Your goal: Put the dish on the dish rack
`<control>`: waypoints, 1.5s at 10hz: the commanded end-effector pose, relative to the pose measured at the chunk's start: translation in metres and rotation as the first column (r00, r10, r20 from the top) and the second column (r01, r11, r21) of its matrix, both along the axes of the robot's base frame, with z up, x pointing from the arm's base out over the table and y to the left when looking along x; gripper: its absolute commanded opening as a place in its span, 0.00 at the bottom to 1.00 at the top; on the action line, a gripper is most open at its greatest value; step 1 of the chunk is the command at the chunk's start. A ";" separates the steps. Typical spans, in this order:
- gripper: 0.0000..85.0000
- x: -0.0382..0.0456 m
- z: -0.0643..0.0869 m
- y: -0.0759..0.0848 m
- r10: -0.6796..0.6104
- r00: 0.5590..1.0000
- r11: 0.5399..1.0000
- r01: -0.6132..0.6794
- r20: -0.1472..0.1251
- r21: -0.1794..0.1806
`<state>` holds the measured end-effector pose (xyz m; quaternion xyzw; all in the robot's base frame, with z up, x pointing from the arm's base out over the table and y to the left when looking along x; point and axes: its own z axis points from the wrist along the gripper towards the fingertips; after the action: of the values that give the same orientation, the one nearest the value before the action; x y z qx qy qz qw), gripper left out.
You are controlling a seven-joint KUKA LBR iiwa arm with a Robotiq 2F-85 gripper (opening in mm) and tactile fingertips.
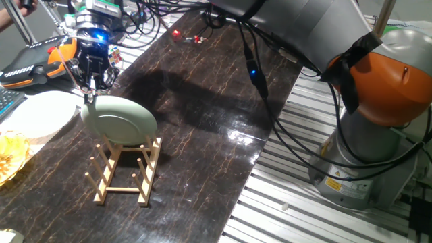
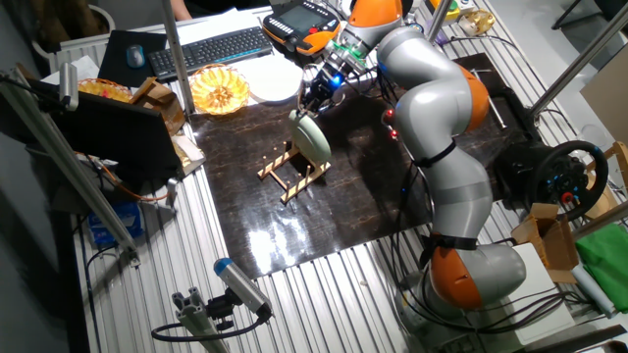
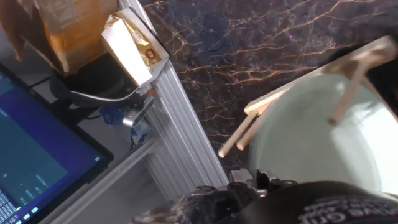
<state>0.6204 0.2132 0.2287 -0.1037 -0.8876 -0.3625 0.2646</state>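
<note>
The pale mint-green dish [image 1: 121,120] stands tilted on edge in the light-wood dish rack [image 1: 125,179], its lower part between the pegs. My gripper [image 1: 90,94] is at the dish's upper left rim, fingers pinched on the rim. The other fixed view shows the dish [image 2: 316,139] in the rack [image 2: 280,172] with the gripper [image 2: 312,108] above it. In the hand view the dish [image 3: 317,137] fills the lower right, with rack pegs [image 3: 239,140] across it; the fingertips there are blurred.
A larger white plate [image 1: 40,113] lies just left of the rack, a yellow bowl [image 2: 218,90] beyond it. A teach pendant [image 2: 299,20] and keyboard [image 2: 211,47] sit at the far edge. A laptop [image 2: 118,137] and a carton [image 3: 134,43] stand off the mat.
</note>
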 end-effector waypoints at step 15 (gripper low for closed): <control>0.35 -0.0036 0.017 -0.005 0.013 1.000 1.000 -0.013 -0.016 -0.027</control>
<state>0.6167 0.2077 0.2474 -0.1048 -0.8909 -0.3474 0.2732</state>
